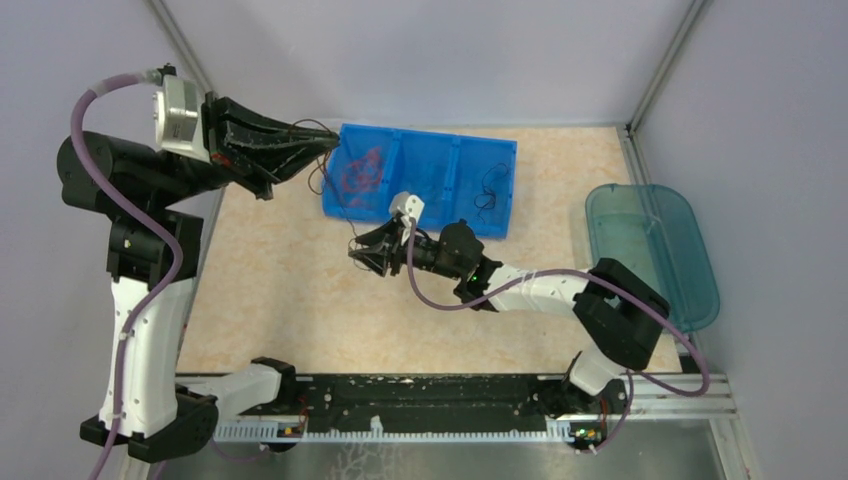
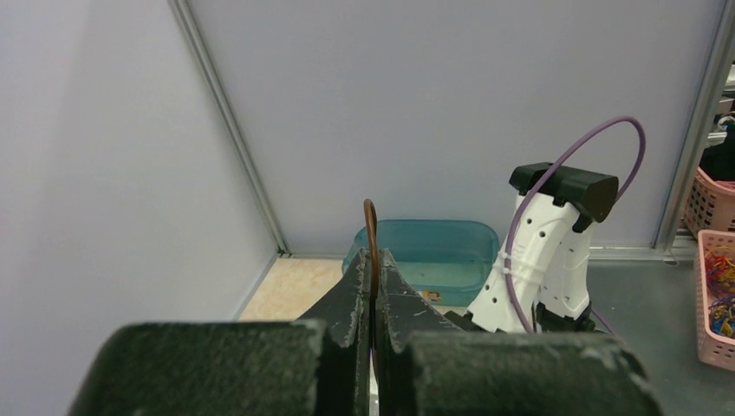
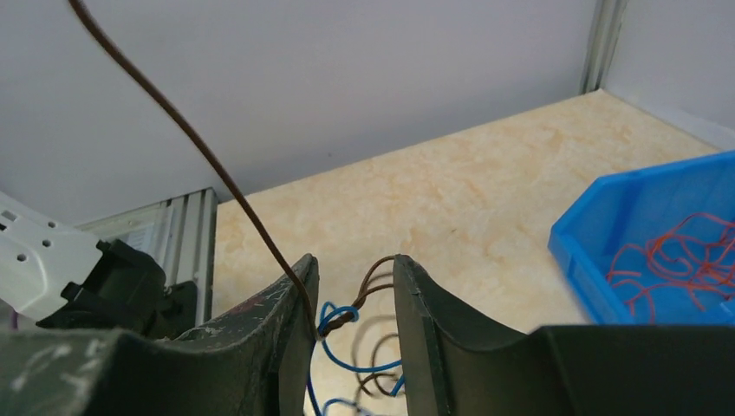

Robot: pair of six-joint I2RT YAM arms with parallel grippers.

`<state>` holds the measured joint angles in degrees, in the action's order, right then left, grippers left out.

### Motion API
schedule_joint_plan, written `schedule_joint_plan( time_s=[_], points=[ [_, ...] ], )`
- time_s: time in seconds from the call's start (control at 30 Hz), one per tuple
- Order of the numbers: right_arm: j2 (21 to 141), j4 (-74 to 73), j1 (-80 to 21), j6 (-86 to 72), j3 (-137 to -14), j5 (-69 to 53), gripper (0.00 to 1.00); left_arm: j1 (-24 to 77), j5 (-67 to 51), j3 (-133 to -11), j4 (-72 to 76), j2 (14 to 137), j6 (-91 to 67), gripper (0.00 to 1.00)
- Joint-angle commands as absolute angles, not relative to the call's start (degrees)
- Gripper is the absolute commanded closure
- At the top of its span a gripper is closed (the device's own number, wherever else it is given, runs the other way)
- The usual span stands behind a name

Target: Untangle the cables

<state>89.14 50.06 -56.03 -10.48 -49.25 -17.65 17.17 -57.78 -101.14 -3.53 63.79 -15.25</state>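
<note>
Cables (image 3: 340,321) between 2 grippers: left gripper (image 2: 373,262) high, clamped on brown wire (image 2: 374,234); right gripper (image 3: 354,265) low, jaws apart around them.

Upper left: left gripper (image 1: 325,135), closed, trailing a dark cable (image 1: 316,178). Centre: right gripper (image 1: 358,252), low before a blue bin (image 1: 430,165) of red cables (image 1: 362,172).

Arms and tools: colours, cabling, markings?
Same build: left arm and right arm have white links, black joints, an external purple-grey cable each. The left tool and right tool are black, tapered fingers, rough and scuffed whitish. Silver block at left wrist.
</note>
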Motion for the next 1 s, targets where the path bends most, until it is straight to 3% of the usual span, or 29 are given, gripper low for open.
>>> schedule_joint_plan(
  time_s=[0.0, 0.6, 0.97],
  points=[
    [91.45, 54.99, -57.19, -11.03, -49.26, -17.43, 0.62, 17.4, -58.04, -104.71, 0.16, 64.25, -19.86, 1.0],
    [99.09, 61.47, -58.34, -15.3, -39.58, -15.66, 0.63, 17.4, -50.29, -121.62, 0.92, 71.2, -14.24, 1.0],
    [102.29, 67.16, -58.55, -18.25, -34.18, -10.38, 0.76, 17.31, -33.24, -126.37, 7.9, 72.06, 1.99, 1.0]
  ],
)
